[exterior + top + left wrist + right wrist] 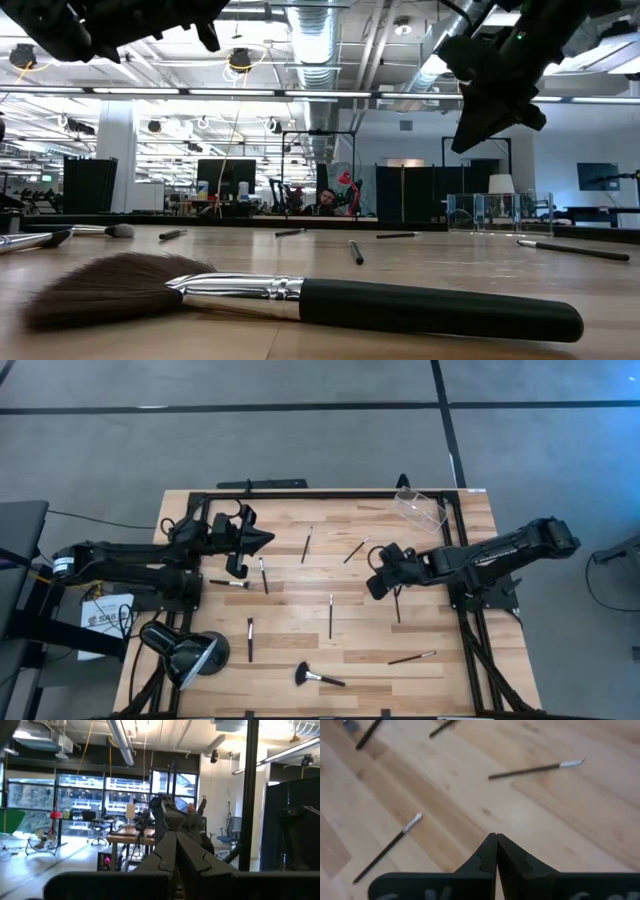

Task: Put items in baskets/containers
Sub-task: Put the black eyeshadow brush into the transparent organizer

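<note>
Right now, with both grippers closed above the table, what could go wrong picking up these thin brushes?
Three possible risks:
1. The right gripper is shut above bare wood; descending unopened, it would likely push a thin dark makeup brush rather than grasp it.
2. The clear plastic holder sits at the table corner, so a nudge might tip it off.
3. The slim brushes lie flat, so the fingertips may scrape the wooden table.

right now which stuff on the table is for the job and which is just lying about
For the job:
thin brushes scattered over the table
fluffy brush near the front edge
clear holder at the back right corner

Lying about:
black lamp at the front left corner
</note>
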You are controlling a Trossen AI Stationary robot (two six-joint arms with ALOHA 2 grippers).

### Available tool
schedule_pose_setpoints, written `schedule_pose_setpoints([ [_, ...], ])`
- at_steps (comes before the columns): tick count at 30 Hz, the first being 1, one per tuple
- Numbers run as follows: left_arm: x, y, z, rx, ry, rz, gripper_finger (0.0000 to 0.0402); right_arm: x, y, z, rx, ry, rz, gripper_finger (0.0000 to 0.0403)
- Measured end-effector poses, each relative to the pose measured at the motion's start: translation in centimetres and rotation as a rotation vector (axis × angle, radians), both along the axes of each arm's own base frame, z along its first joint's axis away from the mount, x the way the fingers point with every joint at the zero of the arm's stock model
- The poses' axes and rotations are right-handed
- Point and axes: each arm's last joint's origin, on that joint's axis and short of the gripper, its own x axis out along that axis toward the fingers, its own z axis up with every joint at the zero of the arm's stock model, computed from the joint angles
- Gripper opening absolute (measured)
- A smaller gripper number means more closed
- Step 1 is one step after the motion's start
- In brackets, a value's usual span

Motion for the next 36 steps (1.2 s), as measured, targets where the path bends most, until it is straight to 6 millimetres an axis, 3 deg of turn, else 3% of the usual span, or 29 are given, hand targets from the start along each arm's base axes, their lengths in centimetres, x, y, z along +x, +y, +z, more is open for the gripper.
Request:
schedule_pose_setpoints([
  [12, -0.2, 0.4, 0.1, -0.022, 0.003, 0.013, 0.0006, 0.9, 1.6, 0.9, 0.063, 0.198, -0.083, 0.0001],
  [23, -0.2, 0.3, 0.0, -0.034, 0.016, -0.064, 0.0006, 2.1, 2.2, -0.6, 0.201, 0.359, -0.13, 0.0062],
  [31, -1.0, 1.3, 0.2, -0.028, 0.054, -0.153, 0.0006, 2.0, 1.9, -1.4, 0.275, 0.45, -0.233, 0.0067],
  [36, -1.9, 2.1, 0.4, -0.062, 0.086, -0.219, 0.0006, 2.3, 2.0, -3.0, 0.263, 0.54, -0.261, 0.0067],
])
